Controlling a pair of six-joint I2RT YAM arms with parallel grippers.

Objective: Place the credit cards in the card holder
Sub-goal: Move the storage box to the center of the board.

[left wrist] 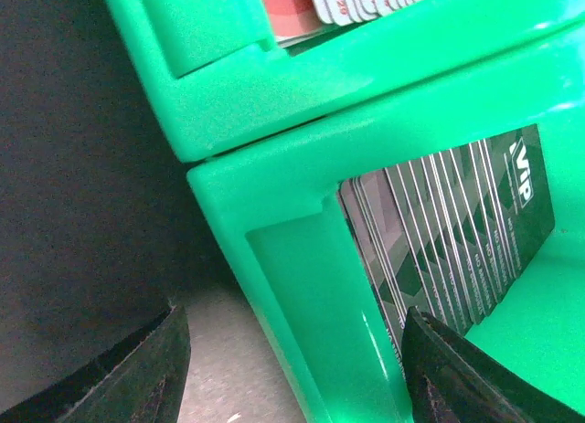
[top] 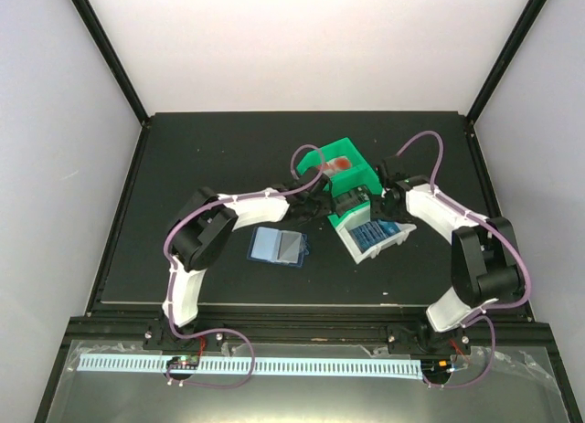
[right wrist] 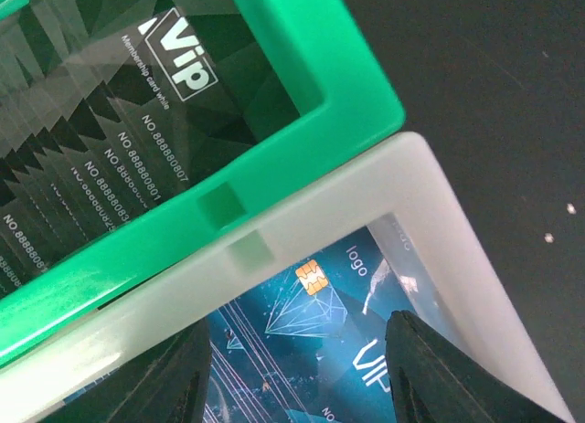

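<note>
Left hand (left wrist: pixel 292 318): jaws apart, straddling the front wall of the green bin (left wrist: pixel 302 286). One finger outside over the desk (top: pixel 201 167), the other inside the lower compartment just beside the dark cards (left wrist: pixel 457 240). Nothing gripped.
Right hand (right wrist: pixel 297 332): jaws apart, poised over the white bin (right wrist: pixel 430 195) above the blue cards (right wrist: pixel 274 327). Nothing gripped.
Card locations: dark cards fanned on edge in the green bin's lower compartment. Red-and-white cards (left wrist: pixel 302 3) in the compartment above. Blue cards fanned in an overlapping row in the white bin, which touches the green one.
Card holder (top: pixel 279 247): open on the desk, left of the bins, apart from both hands.
Step, as judged: selecting a card for pickup.
Risk, wall pinch: likely if the left hand closes where it stands. Cause: bin wall between the jaws. Possible result: bin dragged or tipped.
Risk, multiple pickup: probable with the tightly packed dark cards.
Risk, failed lift: possible with the overlapping blue cards. Cause: exposed edges close together.
Risk, arm contact: both hands near each other at the bins.
</note>
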